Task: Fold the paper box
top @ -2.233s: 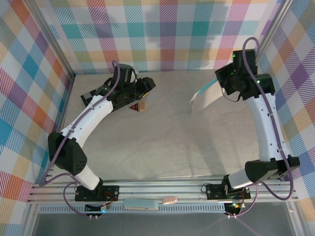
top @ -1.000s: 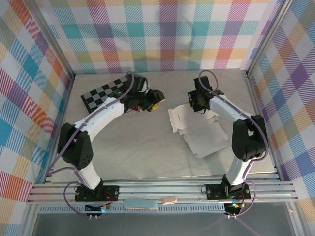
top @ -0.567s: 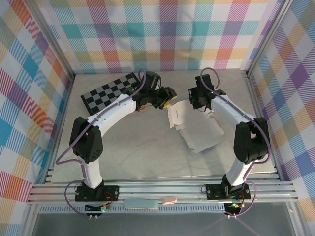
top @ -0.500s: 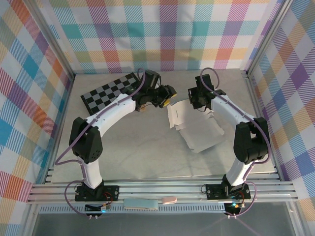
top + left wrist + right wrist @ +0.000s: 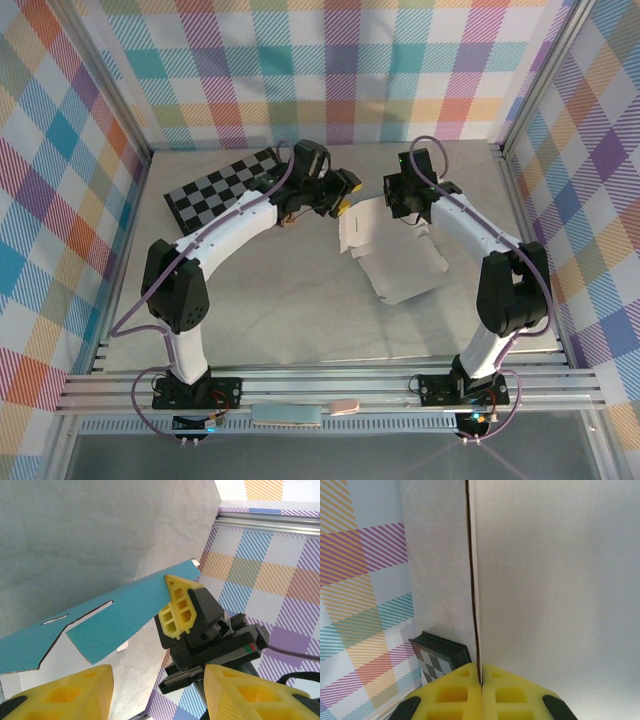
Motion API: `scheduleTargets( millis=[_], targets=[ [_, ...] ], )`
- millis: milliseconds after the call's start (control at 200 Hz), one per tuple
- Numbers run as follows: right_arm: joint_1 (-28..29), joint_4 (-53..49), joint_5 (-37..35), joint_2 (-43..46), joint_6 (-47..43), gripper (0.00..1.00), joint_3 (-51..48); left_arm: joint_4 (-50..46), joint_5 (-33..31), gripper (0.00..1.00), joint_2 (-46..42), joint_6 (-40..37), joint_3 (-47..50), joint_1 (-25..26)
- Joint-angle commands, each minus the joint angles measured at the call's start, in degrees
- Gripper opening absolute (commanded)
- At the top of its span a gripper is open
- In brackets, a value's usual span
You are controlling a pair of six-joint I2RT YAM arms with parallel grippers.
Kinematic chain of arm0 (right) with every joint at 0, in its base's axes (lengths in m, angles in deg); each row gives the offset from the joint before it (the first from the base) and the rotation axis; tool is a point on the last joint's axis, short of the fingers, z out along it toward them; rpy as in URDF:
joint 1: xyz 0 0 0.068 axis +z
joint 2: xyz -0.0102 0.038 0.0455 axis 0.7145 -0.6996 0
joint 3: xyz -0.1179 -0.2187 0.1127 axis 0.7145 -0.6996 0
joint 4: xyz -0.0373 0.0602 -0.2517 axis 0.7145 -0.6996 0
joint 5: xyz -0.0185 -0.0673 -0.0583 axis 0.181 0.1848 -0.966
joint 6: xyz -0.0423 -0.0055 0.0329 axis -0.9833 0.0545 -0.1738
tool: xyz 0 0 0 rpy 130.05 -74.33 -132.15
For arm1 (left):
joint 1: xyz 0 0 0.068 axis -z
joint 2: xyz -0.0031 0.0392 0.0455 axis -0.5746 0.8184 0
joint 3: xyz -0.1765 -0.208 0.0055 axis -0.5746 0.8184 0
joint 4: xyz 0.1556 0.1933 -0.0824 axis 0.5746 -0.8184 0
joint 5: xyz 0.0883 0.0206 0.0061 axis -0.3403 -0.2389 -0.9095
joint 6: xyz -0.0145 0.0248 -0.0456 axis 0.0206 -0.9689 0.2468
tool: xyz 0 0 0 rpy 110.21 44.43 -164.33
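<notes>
**Top external.** The paper box [image 5: 400, 262] is an unfolded die-cut sheet, pale side up, in mid-table toward the right. Its near part rests on the table [image 5: 300, 320] and its far edge is lifted. The right gripper [image 5: 398, 207] is at that raised far edge. The left gripper [image 5: 343, 193] is just beside the sheet's left flaps, apart from them. A black-and-grey checkerboard [image 5: 215, 187] lies flat at far left, well apart from the sheet.

**Left wrist.** The left gripper [image 5: 156, 692] has its yellow fingers spread with nothing between them. The paper box [image 5: 115, 615] shows its turquoise face here, with cut slits and a loose angled flap. The right gripper [image 5: 179, 611] is pinched on the upper corner of that edge.

**Right wrist.** The right gripper [image 5: 480, 682] has its ribbed yellow pads pressed together on the card. The paper box [image 5: 474, 570] shows its pale face across the right half, its edge a thin, dark line. A checkerboard [image 5: 437, 655] corner sits behind it.

**Handling, my reading.**
- The card is thin, light and matte, and stiff enough to hold itself up from one pinch.
- It should bend readily along the scored lines and crease for good if mis-bent.
- The flaps near the slits look tearable.
- The best hold is probably a plain edge or a flap's outer margin, away from the slits.
</notes>
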Motion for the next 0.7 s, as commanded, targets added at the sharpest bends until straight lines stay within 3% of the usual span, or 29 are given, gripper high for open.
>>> scheduleTargets(
  millis=[0, 520, 695],
  targets=[
    [-0.1, 1.8, 0.8, 2.3, 1.5, 0.0, -1.0, 1.4, 1.0, 0.51, 1.8, 2.0, -2.2, 1.2],
    [0.0, 1.9, 1.4, 3.3, 2.7, 0.0, -1.6, 7.5, 2.3, 0.48, 6.2, 3.9, -4.5, 2.2],
    [-0.1, 1.8, 0.8, 3.7, 2.8, 0.0, -1.7, 8.8, 2.3, 0.43, 6.5, 4.1, -5.0, 2.4]
  ],
)
